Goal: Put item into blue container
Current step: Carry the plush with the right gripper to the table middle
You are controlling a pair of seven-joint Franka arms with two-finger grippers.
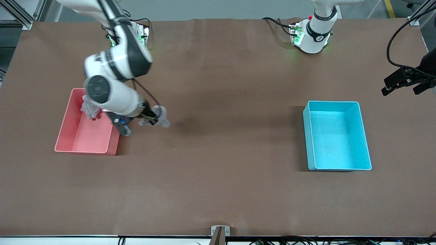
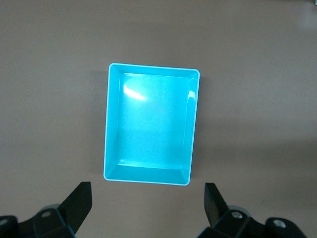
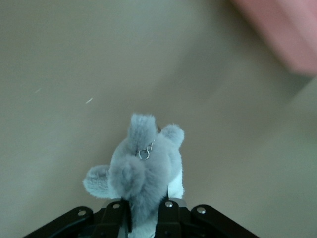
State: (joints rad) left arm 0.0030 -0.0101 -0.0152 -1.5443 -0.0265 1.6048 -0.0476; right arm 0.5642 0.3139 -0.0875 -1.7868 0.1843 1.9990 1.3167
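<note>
Brown table (image 1: pixel 218 190), bare between the two bins. Blue container (image 1: pixel 337 136) toward the left arm's end, upright, nothing inside; pink bin (image 1: pixel 85 132) toward the right arm's end, well apart from it.

Front view: right gripper (image 1: pixel 151 119) up in the air over bare table just beside the pink bin, pinching a grey plush toy (image 1: pixel 160 115); a second grey plush (image 1: pixel 89 109) in the pink bin, partly hidden by the arm. Left gripper (image 1: pixel 403 83) waiting at the table's edge, above the blue container's end of the table.

Right wrist view: fingers (image 3: pixel 116 213) pressed into the grey plush toy (image 3: pixel 141 173), small metal ring (image 3: pixel 144 154) on its back, pink bin (image 3: pixel 285 34) at a corner.

Left wrist view: blue container (image 2: pixel 111 124) seen from straight above, fingers (image 2: pixel 79 201) spread wide, holding and touching nothing.
</note>
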